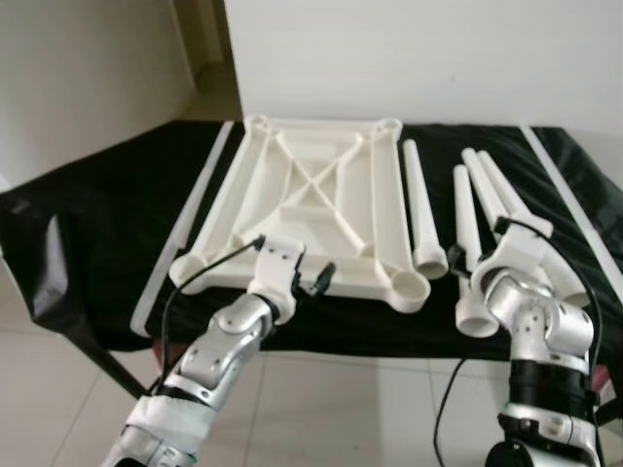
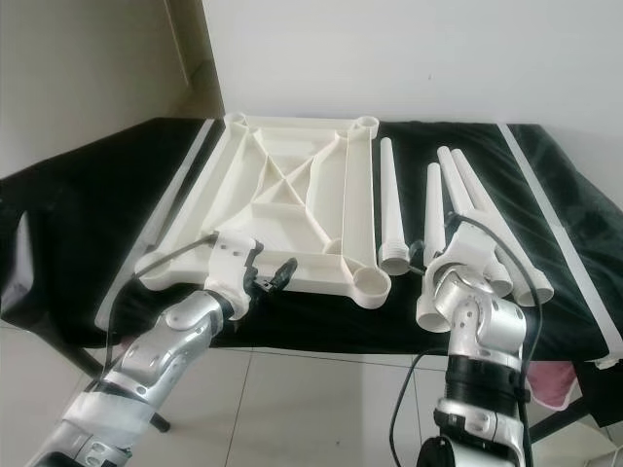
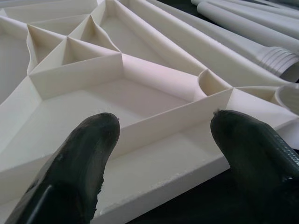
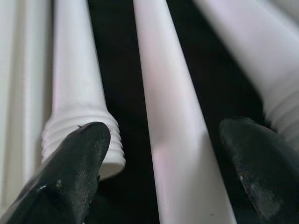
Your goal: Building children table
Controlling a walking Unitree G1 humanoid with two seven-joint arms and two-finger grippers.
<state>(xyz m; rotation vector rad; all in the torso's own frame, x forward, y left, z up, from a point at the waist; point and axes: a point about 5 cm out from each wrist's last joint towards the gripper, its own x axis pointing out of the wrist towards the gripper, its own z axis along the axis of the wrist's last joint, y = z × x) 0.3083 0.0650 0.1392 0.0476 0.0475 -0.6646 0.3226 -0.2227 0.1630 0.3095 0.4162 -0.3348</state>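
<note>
A white moulded plastic table panel (image 2: 292, 199) lies underside up, its ribs crossing at the centre, on a tabletop draped in black cloth (image 2: 88, 209). A round socket sits at the near right corner. Just beside the panel, four white tapered plastic table legs (image 2: 438, 219) lie side by side. The left claw (image 2: 255, 270) is at the panel's near edge. The right claw (image 2: 450, 243) is over the near ends of the legs. White tiled floor (image 2: 321, 409) lies below.
</note>
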